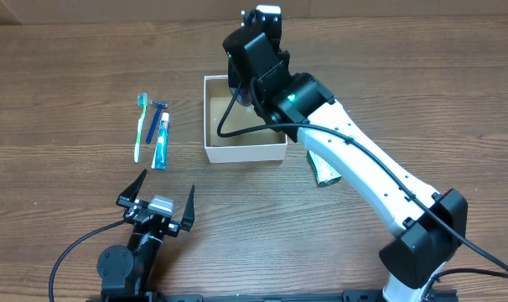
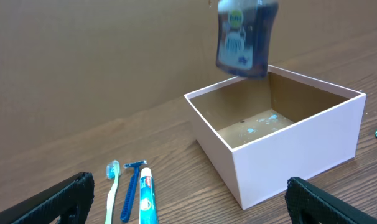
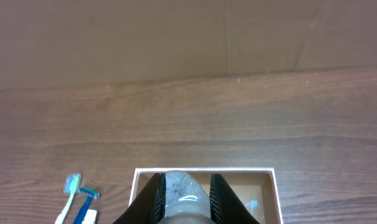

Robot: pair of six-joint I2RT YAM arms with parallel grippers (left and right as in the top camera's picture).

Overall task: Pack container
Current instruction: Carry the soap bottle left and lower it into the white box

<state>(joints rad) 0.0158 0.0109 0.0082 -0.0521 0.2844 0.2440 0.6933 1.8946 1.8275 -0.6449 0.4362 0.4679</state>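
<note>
Far left on the wooden table there's a little row: a green toothbrush, a blue razor just beside it, then a toothpaste tube. All three lie flat, close together, well apart from the box. The printing on the tube is too small to read.

The left gripper sits near the table edge below that row, its fingers spread wide with nothing between them. In the left wrist view only the two dark fingertips poke in at the bottom corners.

The container stands around mid-table, upright and open on top. From overhead a good part of it is hidden under the right arm's wrist. The left wrist view shows its brown floor with some pale bluish specks, can't tell what they are.

The right gripper is over the container, its fingers clamped on a blue bottle that hangs above the far side of the box. The bottle is blurry, its top is cut off, and its label is unreadable. Can't tell if its base dips below the rim.

Right of the box, a green-and-white packet lies half tucked under the white arm.
</note>
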